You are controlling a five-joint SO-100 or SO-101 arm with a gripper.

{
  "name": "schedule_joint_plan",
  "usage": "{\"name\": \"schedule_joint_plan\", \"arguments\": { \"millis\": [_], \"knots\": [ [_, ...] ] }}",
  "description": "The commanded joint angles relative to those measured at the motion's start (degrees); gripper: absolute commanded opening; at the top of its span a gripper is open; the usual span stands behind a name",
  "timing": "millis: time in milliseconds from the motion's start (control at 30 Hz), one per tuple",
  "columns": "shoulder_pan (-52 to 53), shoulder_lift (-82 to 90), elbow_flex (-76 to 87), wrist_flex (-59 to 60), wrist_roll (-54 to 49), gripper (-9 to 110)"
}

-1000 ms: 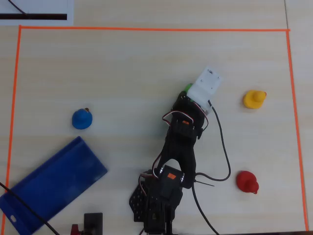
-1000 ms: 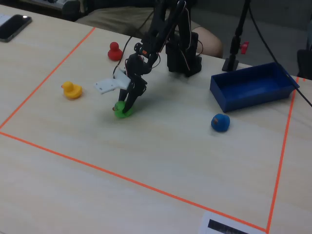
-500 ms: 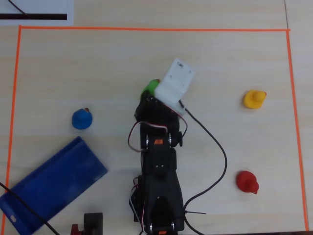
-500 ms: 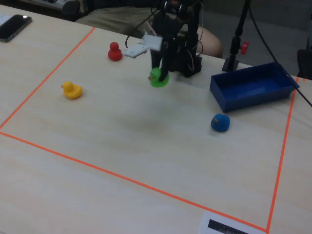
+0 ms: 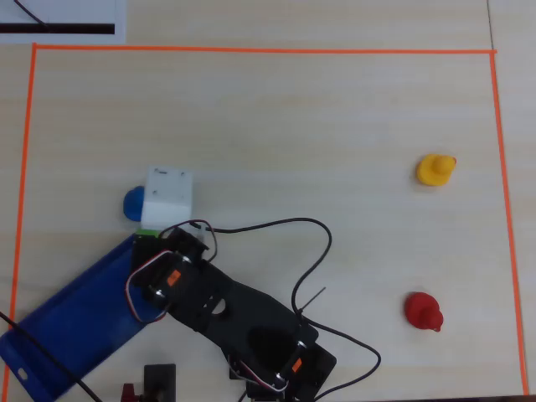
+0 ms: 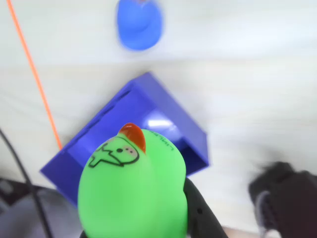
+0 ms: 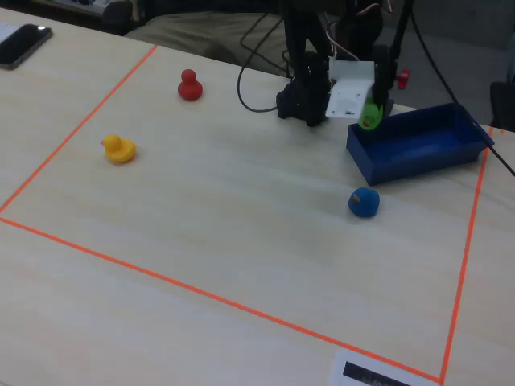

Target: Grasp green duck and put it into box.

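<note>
The green duck [image 6: 133, 191], with an orange beak and a drawn face, is held in my gripper [image 6: 141, 220], which is shut on it. A black finger [image 6: 198, 213] shows at its right side. In the fixed view the duck [image 7: 370, 113] hangs above the left end of the blue box [image 7: 434, 153]. In the overhead view only a green sliver [image 5: 149, 232] shows under the white wrist camera block, at the upper end of the box [image 5: 59, 335]. The open box [image 6: 148, 106] lies just below the duck in the wrist view.
A blue duck [image 7: 364, 202] sits on the table just beyond the box end, also in the wrist view [image 6: 139, 24]. A yellow duck [image 5: 435, 169] and a red duck [image 5: 423, 311] stand far off. Orange tape [image 5: 251, 50] frames the area. Cables trail by the arm base.
</note>
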Motion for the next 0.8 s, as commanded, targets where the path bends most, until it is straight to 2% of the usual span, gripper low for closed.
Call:
{"name": "schedule_joint_plan", "arguments": {
  "millis": [0, 500, 767],
  "knots": [
    [-8.88, -5.54, -3.43, -3.43, 3.25, 0],
    [-20.30, -31.82, -9.40, -9.40, 2.37, 1],
    [-18.37, -28.65, -4.48, -11.25, -2.90, 37]
  ]
}}
